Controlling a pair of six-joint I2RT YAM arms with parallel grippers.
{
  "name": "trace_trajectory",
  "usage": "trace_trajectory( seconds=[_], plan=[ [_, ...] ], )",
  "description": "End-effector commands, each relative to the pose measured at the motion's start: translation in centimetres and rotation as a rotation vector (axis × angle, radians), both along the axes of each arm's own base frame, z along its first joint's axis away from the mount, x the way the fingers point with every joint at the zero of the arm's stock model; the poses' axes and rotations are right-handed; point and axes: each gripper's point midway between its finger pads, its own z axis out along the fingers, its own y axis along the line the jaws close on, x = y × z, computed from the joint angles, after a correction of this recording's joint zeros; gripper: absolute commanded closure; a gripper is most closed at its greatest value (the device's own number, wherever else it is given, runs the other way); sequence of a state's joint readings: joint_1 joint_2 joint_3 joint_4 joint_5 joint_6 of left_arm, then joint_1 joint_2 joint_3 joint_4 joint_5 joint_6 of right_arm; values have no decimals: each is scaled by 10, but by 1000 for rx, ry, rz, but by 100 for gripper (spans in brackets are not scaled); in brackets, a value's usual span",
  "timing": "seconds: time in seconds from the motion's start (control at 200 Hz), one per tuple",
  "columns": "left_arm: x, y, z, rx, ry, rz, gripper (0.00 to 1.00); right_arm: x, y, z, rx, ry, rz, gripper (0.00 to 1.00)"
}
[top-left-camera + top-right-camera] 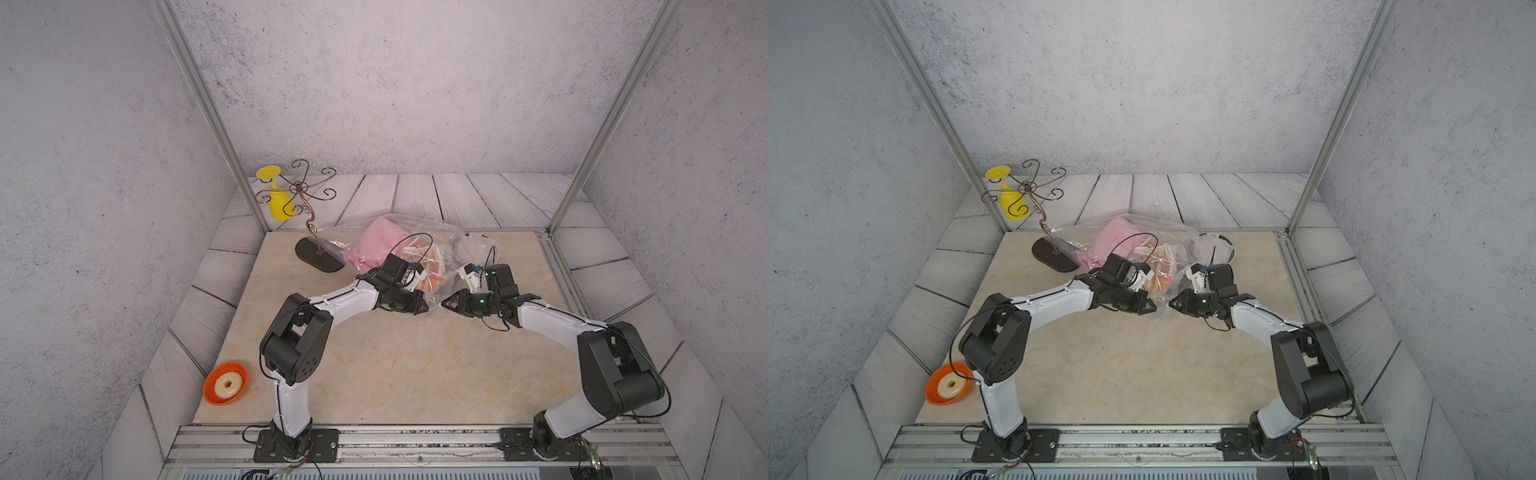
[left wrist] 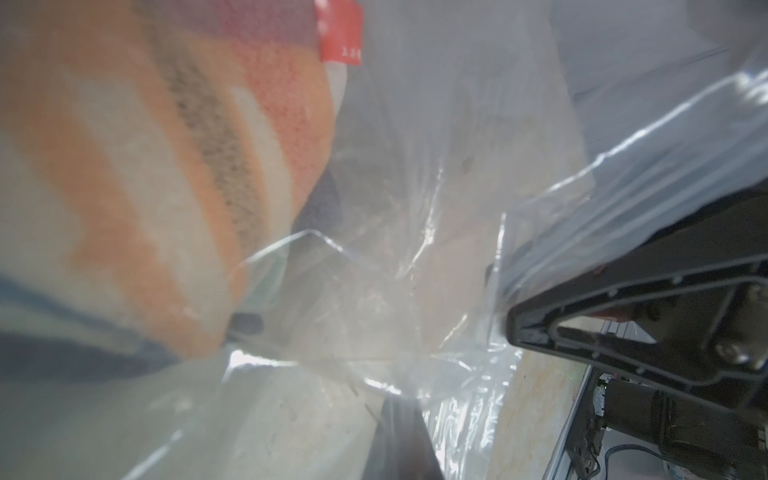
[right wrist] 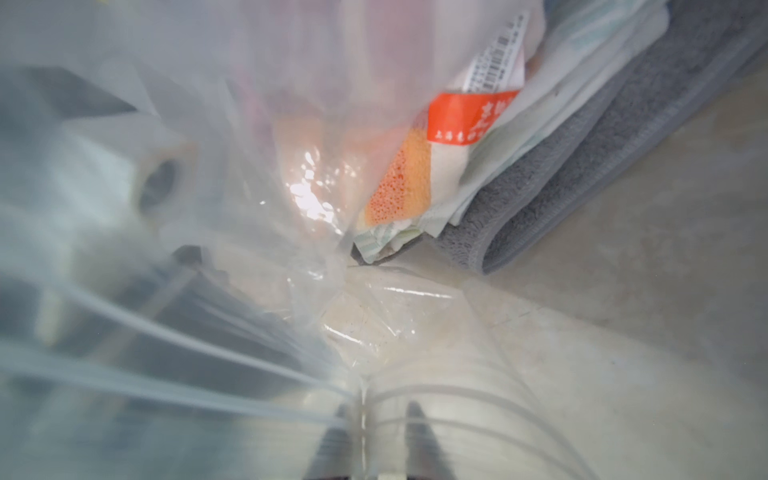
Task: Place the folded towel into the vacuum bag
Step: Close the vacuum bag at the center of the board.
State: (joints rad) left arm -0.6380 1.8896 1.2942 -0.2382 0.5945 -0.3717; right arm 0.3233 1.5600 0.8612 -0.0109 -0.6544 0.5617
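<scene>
The vacuum bag (image 1: 415, 226) (image 1: 1150, 224), clear and crinkled, lies at the back middle of the table. A pink towel (image 1: 376, 245) (image 1: 1113, 241) shows inside it. An orange-and-white striped folded towel (image 2: 124, 166) (image 3: 399, 183) with a red label lies at the bag's near end. A grey folded towel (image 3: 582, 166) lies beneath that one. My left gripper (image 1: 424, 307) (image 2: 399, 436) is shut on the bag's near plastic edge. Facing it, my right gripper (image 1: 444, 302) (image 3: 378, 440) is open, its jaws a narrow gap apart with a fold of the bag's plastic between them.
A scrolled metal stand on a dark oval base (image 1: 320, 257) stands at the back left, with a yellow goblet (image 1: 278, 203) hanging on it. An orange dish (image 1: 225, 383) holding a pale ring sits at the front left. A round white disc (image 1: 1214, 247) lies at the bag's right.
</scene>
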Motion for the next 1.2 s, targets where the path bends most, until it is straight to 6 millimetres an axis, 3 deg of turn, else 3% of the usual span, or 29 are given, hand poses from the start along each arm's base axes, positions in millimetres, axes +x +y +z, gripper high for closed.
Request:
trace_trajectory(
  seconds=[0.0, 0.195, 0.285, 0.39, 0.661, 0.771, 0.991, 1.196],
  plan=[
    [0, -5, 18, -33, -58, -27, 100, 6, 7, 1, 14, -17, 16, 83],
    [1, -4, 20, -31, -68, -24, 100, 6, 11, 2, 30, -21, 32, 91],
    [2, -4, 20, -27, -71, -20, 100, 5, 15, 5, 37, -29, 49, 82],
    [2, -2, 21, -23, -77, -15, 100, 3, 17, 2, 30, -19, 57, 78],
    [2, 0, 21, -14, -78, -9, 100, 5, 12, -6, 1, -5, 22, 94],
    [-2, 2, 19, 0, -80, -19, 100, 14, 6, 0, -8, -33, -46, 100],
    [-25, 5, 15, 20, -88, -113, 100, 41, -11, 20, 23, -43, -283, 100],
    [-39, 7, 18, -4, -104, -165, 100, 56, -10, 35, 141, -29, -382, 100]
  ],
)
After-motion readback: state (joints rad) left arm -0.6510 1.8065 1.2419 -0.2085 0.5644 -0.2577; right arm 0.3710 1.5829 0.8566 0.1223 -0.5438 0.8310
